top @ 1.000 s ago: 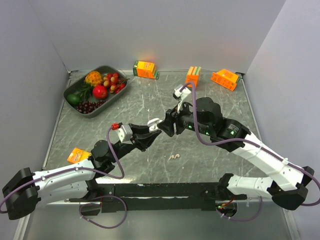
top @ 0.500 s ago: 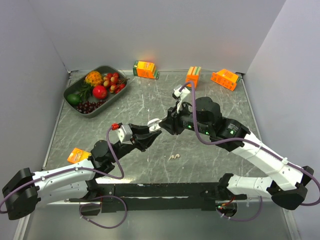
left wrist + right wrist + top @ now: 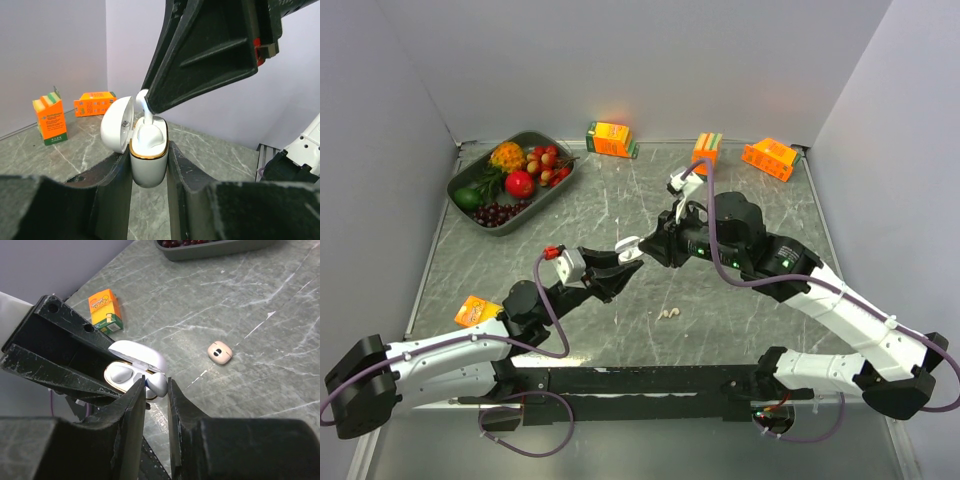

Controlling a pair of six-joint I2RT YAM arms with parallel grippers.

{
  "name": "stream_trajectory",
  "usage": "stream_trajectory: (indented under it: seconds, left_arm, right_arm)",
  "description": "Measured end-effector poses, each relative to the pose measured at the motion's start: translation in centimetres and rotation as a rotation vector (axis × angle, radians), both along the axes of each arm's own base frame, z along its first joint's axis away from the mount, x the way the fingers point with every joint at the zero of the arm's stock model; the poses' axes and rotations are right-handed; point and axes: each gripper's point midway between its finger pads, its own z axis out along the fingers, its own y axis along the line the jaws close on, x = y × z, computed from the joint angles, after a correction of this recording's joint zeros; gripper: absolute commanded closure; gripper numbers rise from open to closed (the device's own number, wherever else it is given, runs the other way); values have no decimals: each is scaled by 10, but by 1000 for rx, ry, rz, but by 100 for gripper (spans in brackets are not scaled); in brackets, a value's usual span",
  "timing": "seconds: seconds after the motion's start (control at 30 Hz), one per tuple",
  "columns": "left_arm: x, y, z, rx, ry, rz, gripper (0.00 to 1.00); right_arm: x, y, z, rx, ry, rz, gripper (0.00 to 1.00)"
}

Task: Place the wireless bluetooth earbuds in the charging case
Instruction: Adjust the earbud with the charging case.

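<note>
Clamping from both sides, the left jaws press on a glossy white charging case (image 3: 148, 165) with a gold rim and hold it off the grey marbled desk (image 3: 280, 315). Its rounded white lid (image 3: 116, 125) is swung open and leans away from the right jaws. The right jaws meet the case's open top from the opposite side and stand close together, with only a narrow slit between them. At their tips a thin white stemmed earbud (image 3: 145, 106) runs down into the case's well. The tips pinch the stem. Two stubby pale-beige earbuds lie on the desk, well apart from both pairs of jaws. A small orange juice carton (image 3: 105, 311) rests on the desk beside the left arm, well behind its jaws.
</note>
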Motion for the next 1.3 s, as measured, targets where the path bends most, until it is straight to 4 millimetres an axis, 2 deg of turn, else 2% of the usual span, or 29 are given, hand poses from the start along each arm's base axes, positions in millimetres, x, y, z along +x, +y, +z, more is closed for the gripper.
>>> stream_trajectory:
  seconds: [0.1,0.57,0.73,0.9,1.2,1.3]
  left_arm:
    - [3,0,-3,5,10,13,99]
    - [15,-1,-9,24,33,66,99]
    - [18,2,-9,27,29,90,99]
    - [23,4,-9,32,20,139,99]
    - [33,6,-12,52,-23,224,99]
    - [36,7,-17,66,-40,249,99]
  right_arm:
    - [2,0,2,3,7,-14,100]
    - [8,5,-3,2,69,-62,100]
    - [12,1,-1,34,80,-121,100]
    - [14,-7,2,81,102,-253,100]
    - [17,-13,-24,62,206,-470,100]
    - [19,-13,-26,70,224,-515,100]
